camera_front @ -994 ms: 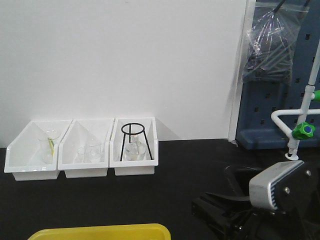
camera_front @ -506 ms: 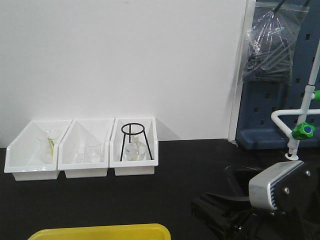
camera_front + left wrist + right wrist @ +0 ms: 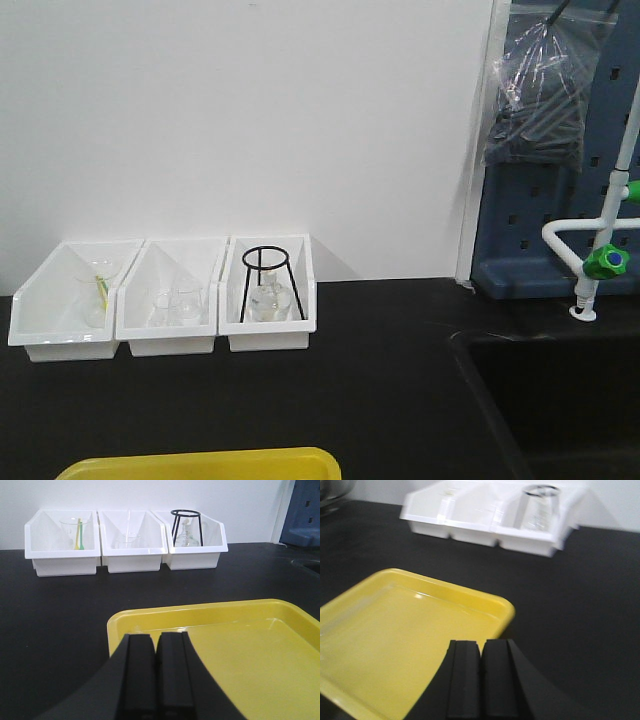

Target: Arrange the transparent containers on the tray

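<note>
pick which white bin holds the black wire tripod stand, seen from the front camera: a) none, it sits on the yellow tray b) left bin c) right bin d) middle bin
c: the black wire tripod stand stands in the right bin, over clear glassware.

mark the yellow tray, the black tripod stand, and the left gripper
yellow tray [image 3: 235, 655], left wrist view, bare floor.
black tripod stand [image 3: 267, 257], front view, top ring.
left gripper [image 3: 155, 647], left wrist view, seam between fingertips.

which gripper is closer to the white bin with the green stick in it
Left, likely. From the left gripper the bin lies ahead, slightly leftward, across the table. From the right gripper it sits at the far left end of the row.
</note>
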You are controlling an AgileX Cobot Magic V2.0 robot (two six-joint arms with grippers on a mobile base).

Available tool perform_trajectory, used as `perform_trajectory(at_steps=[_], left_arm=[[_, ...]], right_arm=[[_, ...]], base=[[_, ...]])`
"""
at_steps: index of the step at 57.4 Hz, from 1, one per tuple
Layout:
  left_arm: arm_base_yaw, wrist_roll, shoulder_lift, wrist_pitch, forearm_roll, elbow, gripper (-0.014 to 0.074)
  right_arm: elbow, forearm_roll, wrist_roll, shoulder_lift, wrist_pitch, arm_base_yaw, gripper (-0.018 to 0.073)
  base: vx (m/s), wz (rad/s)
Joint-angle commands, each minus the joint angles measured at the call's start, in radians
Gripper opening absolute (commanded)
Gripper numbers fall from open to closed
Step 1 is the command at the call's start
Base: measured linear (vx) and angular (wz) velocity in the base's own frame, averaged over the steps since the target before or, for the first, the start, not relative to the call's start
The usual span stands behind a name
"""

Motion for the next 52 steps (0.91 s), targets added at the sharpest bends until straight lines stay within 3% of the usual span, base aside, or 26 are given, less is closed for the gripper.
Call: perform_trajectory(at_steps=[1,11,17,27,52], left_arm=[[0.001,-0.008,-0.024,-0.078,-0.001,0.038,-0.0003],[0.001,-0.008,-0.024,-0.078,-0.001,0.038,-0.0003],[0.001,-0.008,-0.024,-0.078,-0.001,0.038,-0.0003],[0.001,-0.008,-0.024,-0.078,-0.001,0.038,-0.0003],[0.001,-0.008,-0.024,-0.075,-0.001,0.038,-0.0003]], right_arm=[[0.076,0.038,-0.024,-0.117,-0.078,-0.108,-0.0012],[0.252,-0.032,-0.019,-0.398,-0.067,-0.365,-0.0012],[0.298,-0.047,-0.017,-0.547,-0.017,-0.447,-0.0012],[0.295,-0.086,-0.019,-0.723,0.11,-0.472,-0.0012],[0.295,-0.089,-0.019,-0.719,0.098,-0.471,-0.0011]], base=[[0.0,0.0],[0.0,0.0],[0.0,0.0],[0.0,0.0],[0.0,0.0]])
